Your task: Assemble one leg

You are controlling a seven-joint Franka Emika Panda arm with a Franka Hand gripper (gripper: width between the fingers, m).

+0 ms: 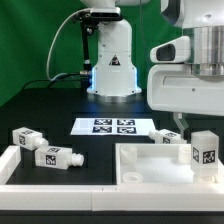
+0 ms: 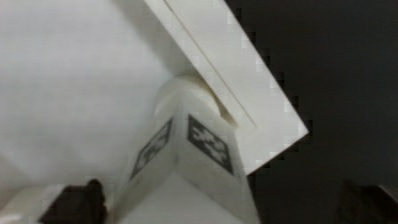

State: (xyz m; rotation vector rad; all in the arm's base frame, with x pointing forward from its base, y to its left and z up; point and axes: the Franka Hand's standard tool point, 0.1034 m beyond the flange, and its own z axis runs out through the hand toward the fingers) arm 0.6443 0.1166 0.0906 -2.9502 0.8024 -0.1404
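Note:
One leg [image 1: 205,150], a stubby white block with black-and-white tags, stands upright in the corner of the large white panel [image 1: 150,168] at the exterior view's right. My gripper [image 1: 193,128] hangs just above and behind it, open. In the wrist view the same leg [image 2: 187,150] sits against the panel's raised rim [image 2: 222,70], and the dark fingertips [image 2: 75,205] stand wide on either side of it without touching. My gripper [image 2: 222,212] holds nothing. Another leg [image 1: 165,137] lies behind the panel.
Two more legs [image 1: 27,138] [image 1: 55,156] lie at the exterior view's left, by a white raised frame [image 1: 18,166]. The marker board [image 1: 115,125] lies flat in the middle in front of the arm's base [image 1: 112,70]. A black cloth covers the table.

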